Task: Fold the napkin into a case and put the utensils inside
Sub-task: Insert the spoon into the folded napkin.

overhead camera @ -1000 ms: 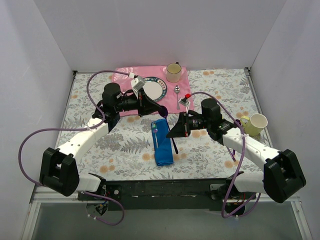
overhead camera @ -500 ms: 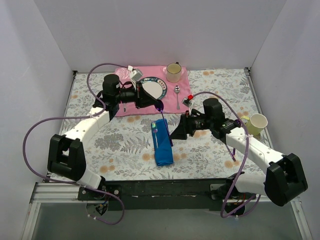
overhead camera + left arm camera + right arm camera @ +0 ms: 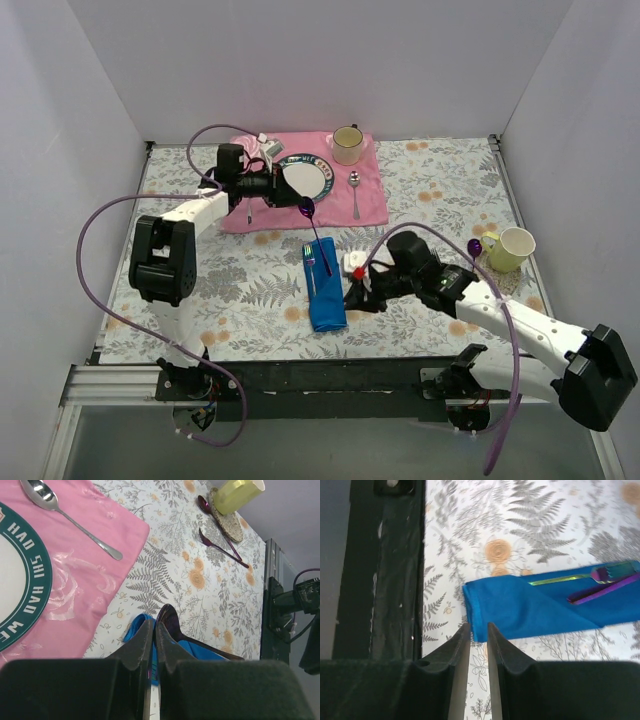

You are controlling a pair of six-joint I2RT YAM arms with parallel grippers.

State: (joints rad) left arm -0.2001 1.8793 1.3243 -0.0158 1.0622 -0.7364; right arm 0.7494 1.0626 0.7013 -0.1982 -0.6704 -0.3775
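Lately moved: right hand (image 3: 350,300), down from beside the spoon (image 3: 318,240) to the near end of the case (image 3: 326,300). Tips just short of the cloth's corner, narrowly parted, nothing between.

Likewise left hand (image 3: 297,203), drawn back toward the pink placemat (image 3: 372,205) and pressed together at the spoon's bowl. Pinching it. Spoon swung along with it, bowl now past the case's far end, handle slanting down across the blue cloth.

Judged meaning: spoon held by the left hand, seating in the case probably not finished.

Case: narrow, bright-blue folded napkin (image 3: 520,610), lying lengthwise on the flowered table (image 3: 430,200) between both hands, near end thick and smooth. Fork (image 3: 310,262) on the far half, tines outward, iridescent green and purple. Its handle end seemingly tucked beneath a diagonal fold.
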